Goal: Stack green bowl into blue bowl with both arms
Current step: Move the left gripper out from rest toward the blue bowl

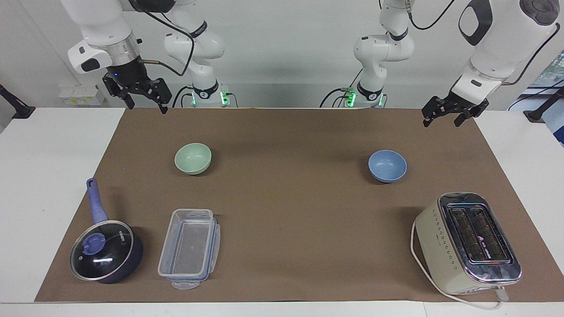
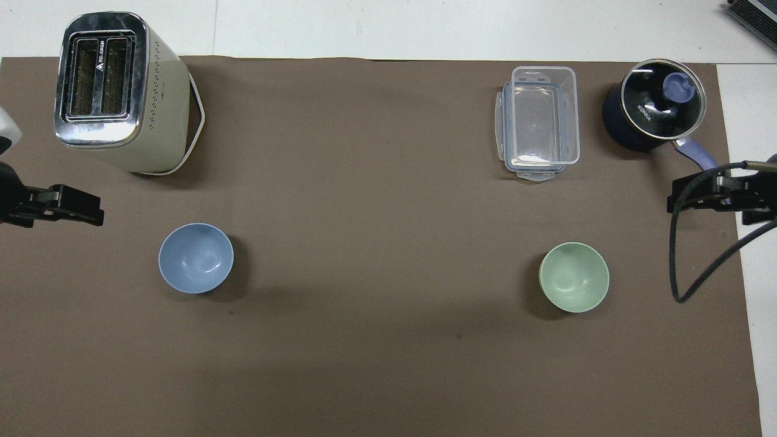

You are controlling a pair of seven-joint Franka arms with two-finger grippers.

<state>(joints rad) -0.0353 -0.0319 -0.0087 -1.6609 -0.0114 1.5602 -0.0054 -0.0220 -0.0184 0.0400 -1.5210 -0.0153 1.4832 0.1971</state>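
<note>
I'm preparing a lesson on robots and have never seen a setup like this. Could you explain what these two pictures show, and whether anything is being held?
Two white robot arms stand at a table, each ending in a black two-finger pincer. One picture faces them from across the table; the other looks down from above their end.

On the brown mat lie a green bowl, a blue bowl, a toaster, a clear plastic box and a lidded saucepan.

The left pincer and right pincer hang open in the air and hold nothing. Both bowls sit apart, untouched.

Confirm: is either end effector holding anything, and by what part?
Nothing held. Left end effector and right end effector hang open, empty; pale green bowl and periwinkle-blue bowl sit untouched.
</note>
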